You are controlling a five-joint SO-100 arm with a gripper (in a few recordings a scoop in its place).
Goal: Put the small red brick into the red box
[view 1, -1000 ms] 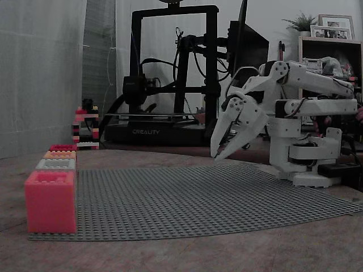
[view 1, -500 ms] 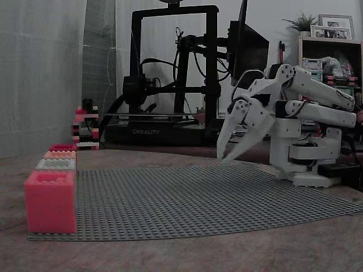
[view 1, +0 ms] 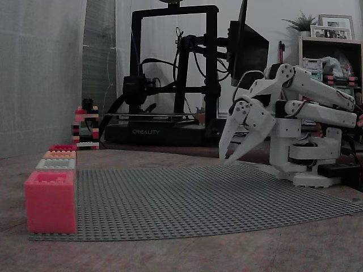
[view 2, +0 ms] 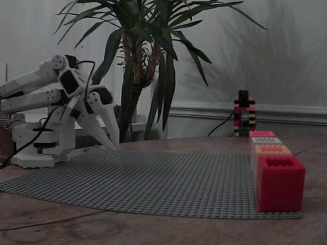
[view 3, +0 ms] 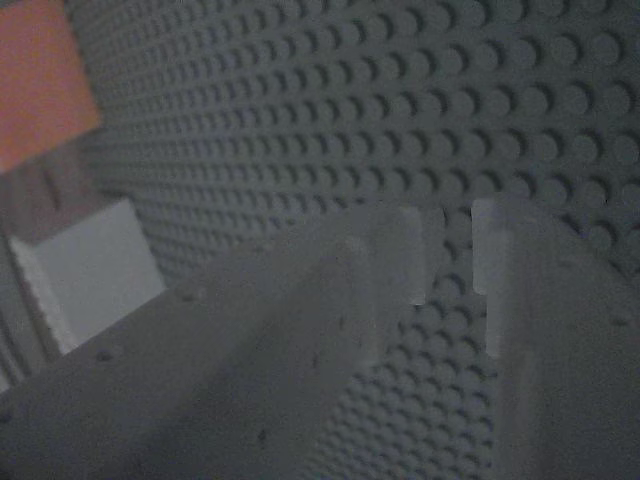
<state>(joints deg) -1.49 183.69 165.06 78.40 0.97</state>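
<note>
The white two-finger gripper hangs low over the grey studded baseplate, fingers narrowly parted with nothing between them. The deep crimson brick-built box with a studded rim sits well apart from it, across the plate. The tiny crimson toy brick is probably too small or hidden to place. Judging by its kind, it should be light, rigid and slick, so pinch its long flat sides squarely.

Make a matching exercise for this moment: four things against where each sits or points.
1 red box
2 pinkish-red box
3 end effector
4 brick tower

A nearest box in the fixed view with the printer
B beyond the row of boxes
C nearest box in the fixed view with the plant
D pointing down at the baseplate

Pairs: 1-C, 2-A, 3-D, 4-B
</note>
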